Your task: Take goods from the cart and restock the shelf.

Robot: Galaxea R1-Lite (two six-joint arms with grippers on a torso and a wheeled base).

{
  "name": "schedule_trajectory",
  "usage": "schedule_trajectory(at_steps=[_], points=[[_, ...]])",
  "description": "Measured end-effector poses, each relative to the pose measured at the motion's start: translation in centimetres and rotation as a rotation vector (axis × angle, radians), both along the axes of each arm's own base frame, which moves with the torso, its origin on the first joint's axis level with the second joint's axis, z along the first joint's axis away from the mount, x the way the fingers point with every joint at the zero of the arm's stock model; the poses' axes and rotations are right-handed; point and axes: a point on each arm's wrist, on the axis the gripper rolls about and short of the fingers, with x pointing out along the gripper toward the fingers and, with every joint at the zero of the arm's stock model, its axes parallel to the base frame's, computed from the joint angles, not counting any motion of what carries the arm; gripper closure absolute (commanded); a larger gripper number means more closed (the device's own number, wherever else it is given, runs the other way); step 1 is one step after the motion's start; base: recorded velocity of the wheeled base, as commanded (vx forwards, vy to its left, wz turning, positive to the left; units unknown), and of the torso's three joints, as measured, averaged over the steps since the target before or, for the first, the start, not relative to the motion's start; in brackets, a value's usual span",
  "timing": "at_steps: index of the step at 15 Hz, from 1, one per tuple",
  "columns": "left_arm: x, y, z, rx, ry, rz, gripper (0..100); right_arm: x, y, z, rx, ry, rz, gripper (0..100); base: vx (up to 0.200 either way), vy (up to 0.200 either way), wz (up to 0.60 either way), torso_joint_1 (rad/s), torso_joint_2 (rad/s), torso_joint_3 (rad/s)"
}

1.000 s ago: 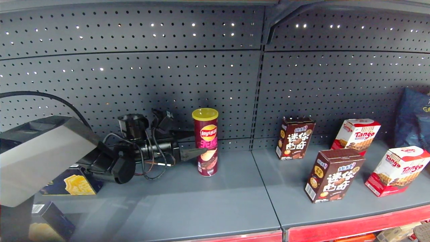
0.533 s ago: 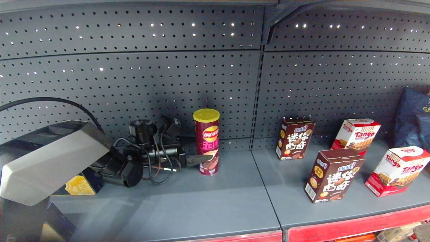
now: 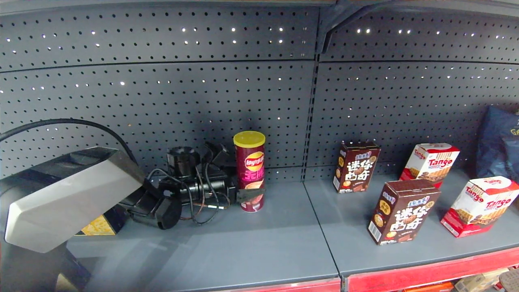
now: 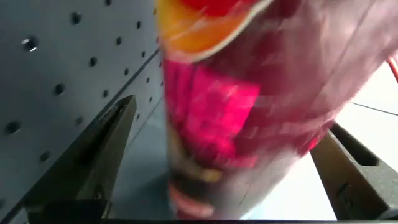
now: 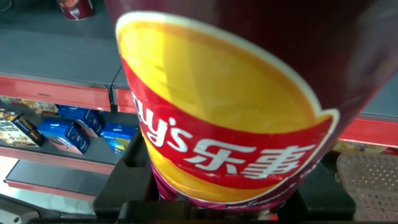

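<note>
left gripper (image 3: 250,188) astride shelf can (image 3: 249,162), unclamped | right gripper (image 5: 224,199) clamps 2nd can (image 5: 236,118)

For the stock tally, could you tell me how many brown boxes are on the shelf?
2: one brown box stands at the back, the other nearer the front edge. None seems hidden.

The chip can (image 4: 242,106) is blurred up close, the second can (image 5: 236,124) is cropped at the top edge.
</note>
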Motion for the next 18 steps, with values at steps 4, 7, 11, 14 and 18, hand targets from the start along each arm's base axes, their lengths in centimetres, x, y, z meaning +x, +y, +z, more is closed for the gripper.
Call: schedule_trajectory(at_steps=[4, 7, 11, 14, 18], points=[[-0.1, -0.5, 0.0, 0.006, 0.003, 0.016, 0, 0.0, 0.0, -0.2, -0.002, 0.004, -0.001, 100, 0.000, 0.000, 0.00, 0.000, 0.00, 0.000], [0.0, -0.6, 0.1, 0.005, -0.012, 0.020, 100, 0.0, 0.0, -0.2, -0.002, 0.003, -0.003, 100, 0.000, 0.000, 0.00, 0.000, 0.00, 0.000], [-0.4, -1.2, 0.0, 0.007, -0.008, 0.009, 100, 0.0, 0.0, -0.2, -0.002, 0.002, -0.002, 100, 0.000, 0.000, 0.00, 0.000, 0.00, 0.000], [-1.4, -1.2, 0.6, 0.009, -0.002, 0.002, 100, 0.0, 0.0, -0.2, -0.001, 0.002, -0.003, 100, 0.000, 0.000, 0.00, 0.000, 0.00, 0.000], [-4.2, -0.5, 2.1, -0.011, -0.049, -0.009, 100, 0.0, 0.0, -0.2, -0.001, 0.002, -0.002, 100, 0.000, 0.000, 0.00, 0.000, 0.00, 0.000]])
